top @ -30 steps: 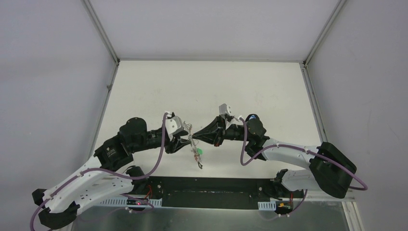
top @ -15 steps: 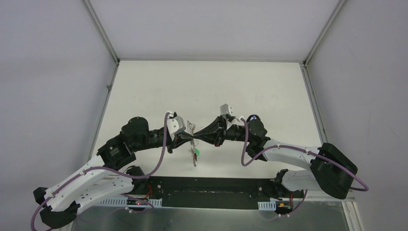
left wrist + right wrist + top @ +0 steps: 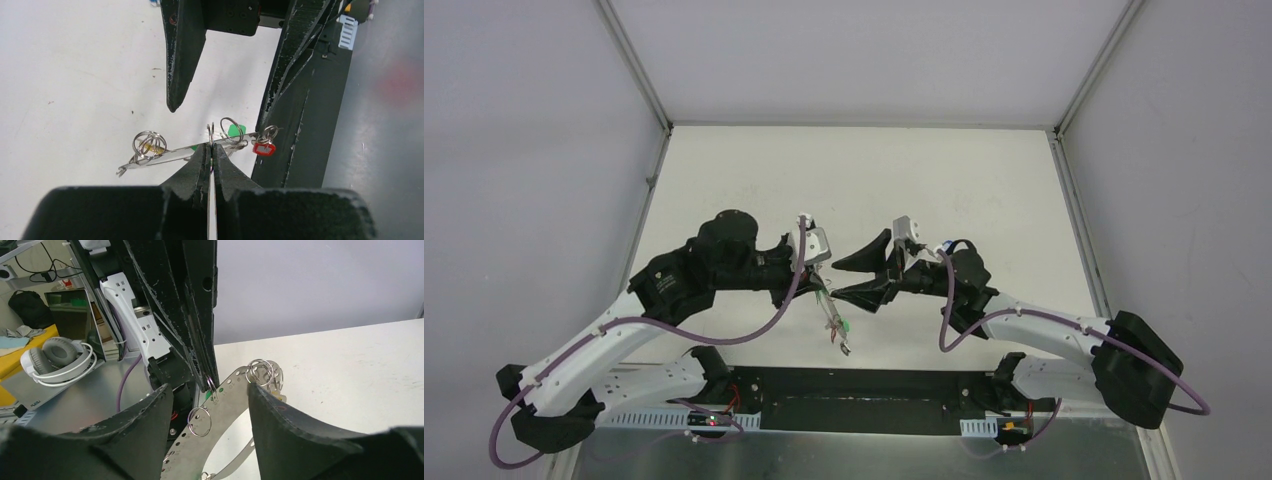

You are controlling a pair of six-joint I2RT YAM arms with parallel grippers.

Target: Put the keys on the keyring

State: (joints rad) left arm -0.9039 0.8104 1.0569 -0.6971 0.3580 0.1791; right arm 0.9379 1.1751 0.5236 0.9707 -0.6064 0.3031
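The keyring [image 3: 165,156] is a thin silvery perforated band, hanging in the air between the two arms [image 3: 834,328]. Keys on small split rings with a green tag [image 3: 234,131], a red tag [image 3: 263,148] and a yellow tag [image 3: 151,147] dangle from it. My left gripper [image 3: 211,146] is shut on one small split ring [image 3: 212,385] threaded through the band. My right gripper [image 3: 209,387] is open, one finger on each side of the band [image 3: 225,405] and touching nothing. From above, the left gripper [image 3: 820,291] and right gripper [image 3: 836,280] sit tip to tip.
The white table [image 3: 854,180] stretches behind the arms, with enclosure walls on three sides. A black base plate [image 3: 864,392] runs along the near edge. Beyond the table, the right wrist view shows headphones [image 3: 57,357] and a black bag [image 3: 135,315].
The right gripper has opened and let go of the keyring, drawing back slightly right. The left gripper closed on the split ring and its arm swung up and rightward; the keyring now hangs from it.
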